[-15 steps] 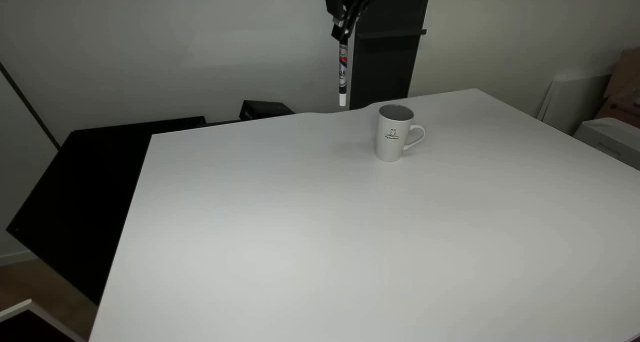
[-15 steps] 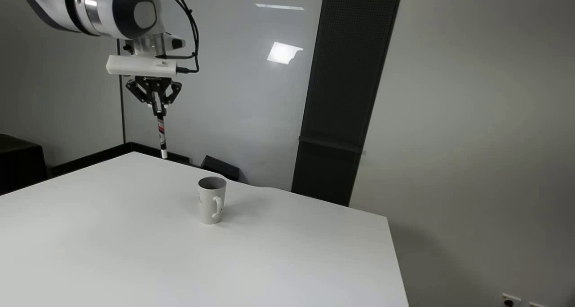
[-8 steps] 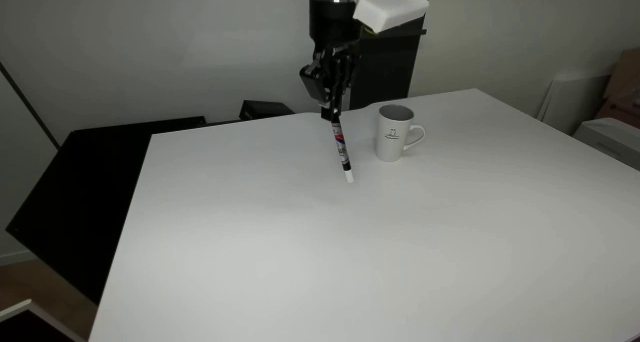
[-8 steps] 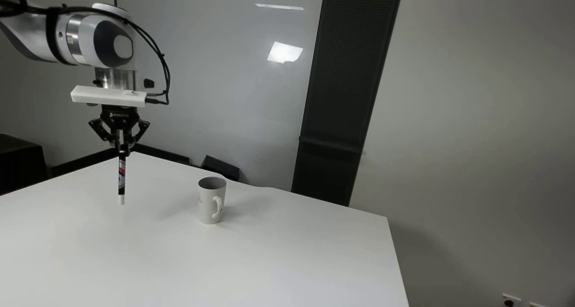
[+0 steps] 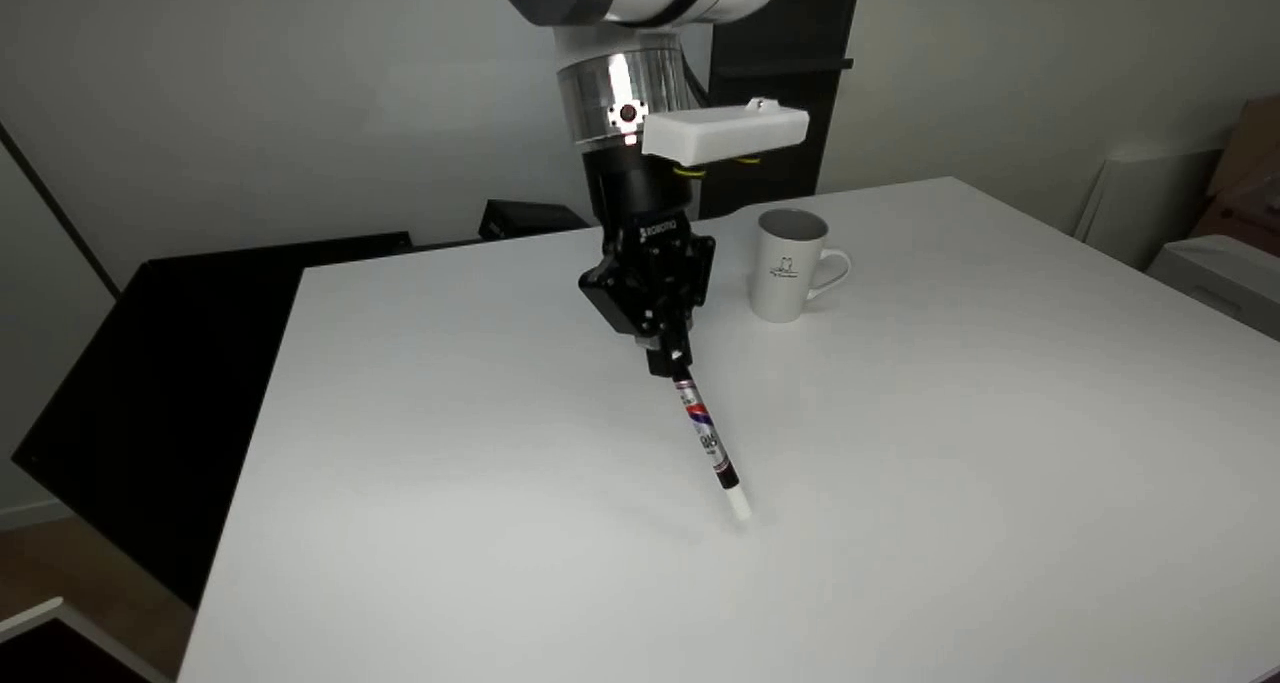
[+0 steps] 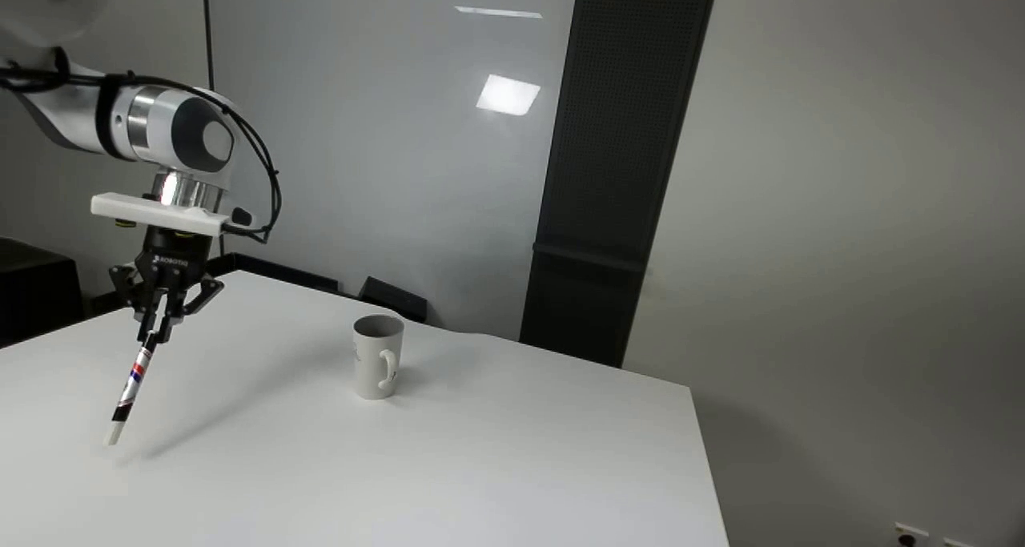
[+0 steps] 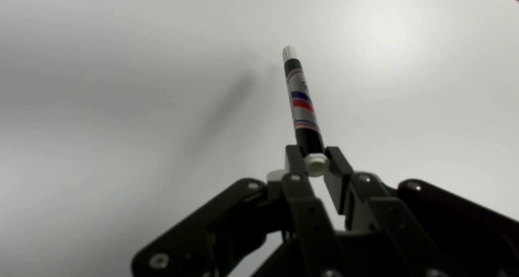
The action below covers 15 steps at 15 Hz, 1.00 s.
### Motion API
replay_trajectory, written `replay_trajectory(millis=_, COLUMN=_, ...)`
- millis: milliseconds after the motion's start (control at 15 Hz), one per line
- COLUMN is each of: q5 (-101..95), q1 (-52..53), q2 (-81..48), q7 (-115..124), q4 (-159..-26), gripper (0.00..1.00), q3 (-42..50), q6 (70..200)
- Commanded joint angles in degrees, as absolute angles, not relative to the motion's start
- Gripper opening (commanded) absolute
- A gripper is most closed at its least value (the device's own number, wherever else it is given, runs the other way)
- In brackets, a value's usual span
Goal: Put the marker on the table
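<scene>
The marker is whitish with dark, red and blue bands and a white end pointing down. My gripper is shut on its upper end and holds it tilted over the white table. In an exterior view the marker hangs from the gripper, its lower end close above the table, with its shadow a little apart. In the wrist view the marker points away from me, its dark upper end between the fingertips of my gripper.
A white mug stands upright on the table behind and to one side of the gripper; it also shows in an exterior view. A black surface lies beside the table. A wall and a dark panel stand behind.
My gripper has come down from high above the table's far edge, moving away from the mug and over the table with the marker held. The marker has gone from near upright to tilted.
</scene>
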<state>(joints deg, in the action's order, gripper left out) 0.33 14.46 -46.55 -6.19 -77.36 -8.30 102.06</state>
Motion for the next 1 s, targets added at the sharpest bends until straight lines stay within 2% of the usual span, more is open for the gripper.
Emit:
replay_trajectory(millis=0, q5=2.80, q1=14.20, q2=-54.27, q7=-2.70, q4=-67.13, gripper=0.07, q3=-8.67, q6=93.48)
replay_trajectory(millis=600, q5=3.40, q1=14.56, q2=-63.73, q7=-1.08, q4=-57.34, gripper=0.07, q3=-7.88, q6=88.92)
replay_trajectory(millis=667, q5=3.00, q1=14.85, q2=-64.09, q7=-1.16, q4=-56.53, gripper=0.18, q3=-7.74, q6=89.58)
replay_trajectory(millis=733, q5=2.59, q1=15.17, q2=-64.15, q7=-1.18, q4=-56.14, gripper=0.54, q3=-7.58, q6=90.86)
replay_trajectory(millis=800, q5=2.12, q1=15.50, q2=-63.83, q7=-1.38, q4=-56.12, gripper=0.55, q3=-7.42, q6=92.66)
replay_trajectory(millis=933, q5=0.95, q1=16.23, q2=-62.91, q7=-1.67, q4=-56.21, gripper=0.66, q3=-6.96, q6=96.53)
